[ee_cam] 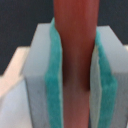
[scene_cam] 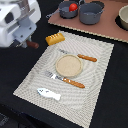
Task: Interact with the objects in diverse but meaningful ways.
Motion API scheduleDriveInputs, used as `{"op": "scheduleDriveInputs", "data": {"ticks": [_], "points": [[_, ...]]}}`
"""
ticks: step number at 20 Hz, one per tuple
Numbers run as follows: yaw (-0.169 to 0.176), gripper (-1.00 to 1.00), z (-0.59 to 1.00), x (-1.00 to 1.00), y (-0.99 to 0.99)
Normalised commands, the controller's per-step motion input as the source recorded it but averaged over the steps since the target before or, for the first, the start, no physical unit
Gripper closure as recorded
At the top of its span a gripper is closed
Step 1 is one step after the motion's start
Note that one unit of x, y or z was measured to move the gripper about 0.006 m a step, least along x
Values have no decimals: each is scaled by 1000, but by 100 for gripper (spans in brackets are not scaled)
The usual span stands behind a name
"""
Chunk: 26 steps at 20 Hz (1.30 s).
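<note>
Woven placemat (scene_cam: 95,55) unlabelled; gripper (scene_cam: 29,43) clamps brown sausage (ee_cam: 75,60).

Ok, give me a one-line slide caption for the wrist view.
Close-up: gripper shut on the brown sausage, clamped level between teal-padded fingers.

Black table (scene_cam: 112,90) carries everything. A woven beige mat (scene_cam: 35,75) lies on it at an angle, w/ a bread loaf (scene_cam: 55,38) at its far corner, overlapping the edge. Mid-mat: a tan plate (scene_cam: 67,64). Knife (scene_cam: 82,57) just beyond the plate, fork (scene_cam: 67,80) just nearer, both w/ orange handles. White fish (scene_cam: 49,93) lies flat nr the mat's near edge. Far side of the table: a brown board (scene_cam: 107,29) w/ two grey pots (scene_cam: 90,13) on it, one holding a tomato (scene_cam: 73,7). A bowl (scene_cam: 123,17) sits at the exterior view's right edge.
</note>
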Motion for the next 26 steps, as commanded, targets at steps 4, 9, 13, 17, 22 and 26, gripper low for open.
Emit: {"op": "scheduleDriveInputs", "data": {"ticks": [4,9,13,17,22,26], "points": [[0,100,36,68,811],[0,100,31,71,812],[0,100,24,74,811],[0,100,26,74,811],[0,100,18,69,807],[0,100,11,62,804]]}}
